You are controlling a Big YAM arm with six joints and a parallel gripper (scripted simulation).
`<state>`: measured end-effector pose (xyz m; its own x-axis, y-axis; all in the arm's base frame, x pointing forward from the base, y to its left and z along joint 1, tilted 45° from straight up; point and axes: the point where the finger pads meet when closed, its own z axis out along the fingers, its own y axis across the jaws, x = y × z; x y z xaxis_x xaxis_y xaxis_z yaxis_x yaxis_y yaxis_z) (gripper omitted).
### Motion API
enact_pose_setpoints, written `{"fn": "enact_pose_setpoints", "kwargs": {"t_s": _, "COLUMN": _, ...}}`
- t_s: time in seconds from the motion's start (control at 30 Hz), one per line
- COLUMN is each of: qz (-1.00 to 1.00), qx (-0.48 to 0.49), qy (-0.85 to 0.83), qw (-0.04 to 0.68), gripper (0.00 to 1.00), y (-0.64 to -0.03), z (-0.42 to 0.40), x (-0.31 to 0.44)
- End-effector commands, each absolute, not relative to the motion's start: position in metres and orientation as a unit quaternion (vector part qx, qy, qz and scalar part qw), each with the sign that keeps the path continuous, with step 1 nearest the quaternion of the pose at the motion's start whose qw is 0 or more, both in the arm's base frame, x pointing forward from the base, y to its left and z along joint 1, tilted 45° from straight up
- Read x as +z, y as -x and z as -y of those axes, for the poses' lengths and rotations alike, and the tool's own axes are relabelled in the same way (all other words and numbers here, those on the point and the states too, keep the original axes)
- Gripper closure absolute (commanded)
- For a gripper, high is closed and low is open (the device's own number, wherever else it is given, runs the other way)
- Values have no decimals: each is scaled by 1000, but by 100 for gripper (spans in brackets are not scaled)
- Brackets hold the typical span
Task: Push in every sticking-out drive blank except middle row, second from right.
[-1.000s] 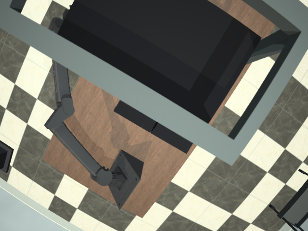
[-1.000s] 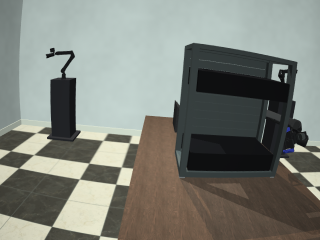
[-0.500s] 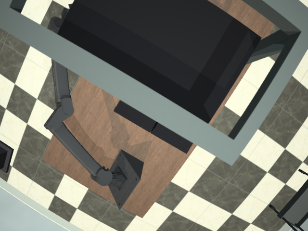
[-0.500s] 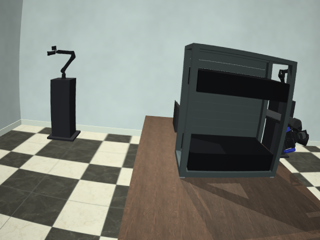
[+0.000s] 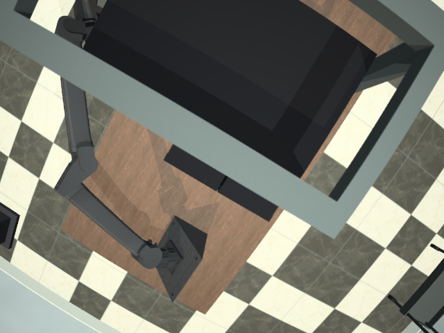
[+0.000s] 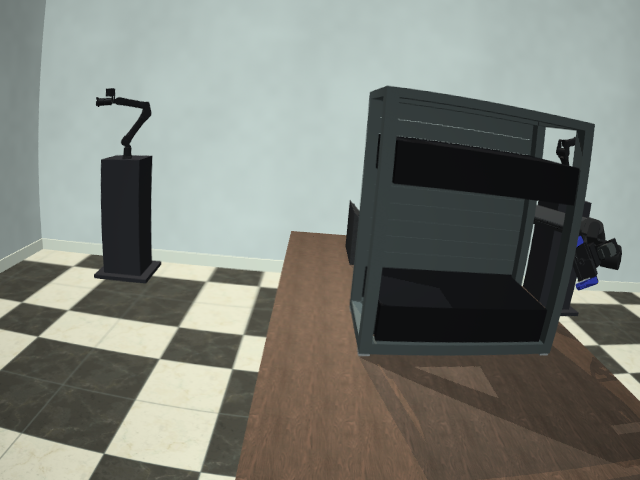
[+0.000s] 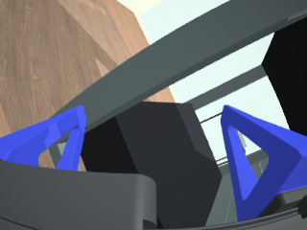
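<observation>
The grey rack (image 5: 200, 139) (image 6: 370, 206) stands on the wooden table (image 5: 125, 161) (image 6: 310, 361). The exterior view shows its back, so the drive blanks are hidden there. From above, two dark blanks (image 5: 193, 168) (image 5: 247, 198) stick out from the rack's front. My gripper (image 6: 586, 263) (image 7: 153, 112) is open and empty, beside one open end of the rack. In the wrist view its blue fingers stand on either side of a dark box inside the rack, under a bar of the rack's frame (image 7: 192, 52). From above, the gripper is hidden behind the frame.
Two black boxes (image 6: 480, 170) (image 6: 454, 315) sit inside the rack. My arm's base plate (image 5: 182, 250) is on the table in front of the rack, and the arm's elbow (image 5: 77, 168) reaches past the table's edge. A pedestal (image 6: 126, 217) with another arm stands on the floor.
</observation>
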<state>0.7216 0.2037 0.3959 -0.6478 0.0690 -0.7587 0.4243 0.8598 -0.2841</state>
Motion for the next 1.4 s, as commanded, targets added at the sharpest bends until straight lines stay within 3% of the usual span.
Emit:
{"fn": "enact_pose_setpoints", "kwargs": {"t_s": 0.0, "qz": -876, "qx": -220, "qy": -147, "qw": 403, "gripper": 0, "y": -726, "z": -177, "x": 411}}
{"fn": "enact_pose_setpoints", "kwargs": {"t_s": 0.33, "qz": -867, "qx": -177, "qy": -157, "qw": 439, "gripper": 0, "y": -729, "z": -130, "x": 456}}
{"fn": "enact_pose_setpoints", "kwargs": {"t_s": 0.43, "qz": -868, "qx": -163, "qy": -139, "qw": 448, "gripper": 0, "y": -723, "z": -155, "x": 462}}
{"fn": "enact_pose_setpoints", "kwargs": {"t_s": 0.53, "qz": -857, "qx": -160, "qy": -162, "qw": 463, "gripper": 0, "y": -728, "z": -105, "x": 483}}
{"fn": "enact_pose_setpoints", "kwargs": {"t_s": 0.97, "qz": -808, "qx": -119, "qy": -166, "qw": 552, "gripper": 0, "y": -706, "z": -24, "x": 576}}
{"fn": "enact_pose_setpoints", "kwargs": {"t_s": 1.37, "qz": -713, "qx": -125, "qy": -159, "qw": 672, "gripper": 0, "y": -641, "z": 81, "x": 691}}
